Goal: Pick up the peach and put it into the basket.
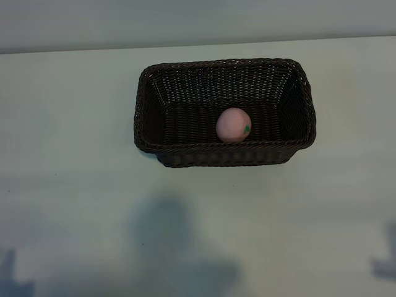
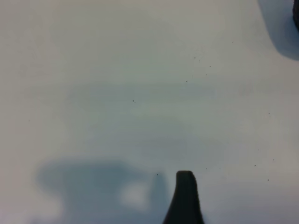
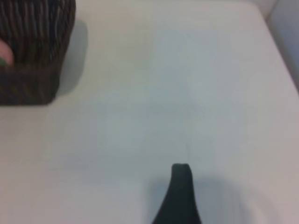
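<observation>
Peach: small, round, pale pink, tiny green mark on one side. Located inside basket, resting on woven floor beside long wall nearer bottom edge of exterior view. Not gripped.

Basket: large, rectangular, dark-brown wicker, rounded corners, sloping sides. Set upright on tabletop, opening upward. In right wrist view, one basket corner and sliver of peach visible.

Exterior view: steeply from above, onto table and basket. Wrist views: low, close over bare tabletop. Shared with right wrist: basket corner, peach.
</observation>
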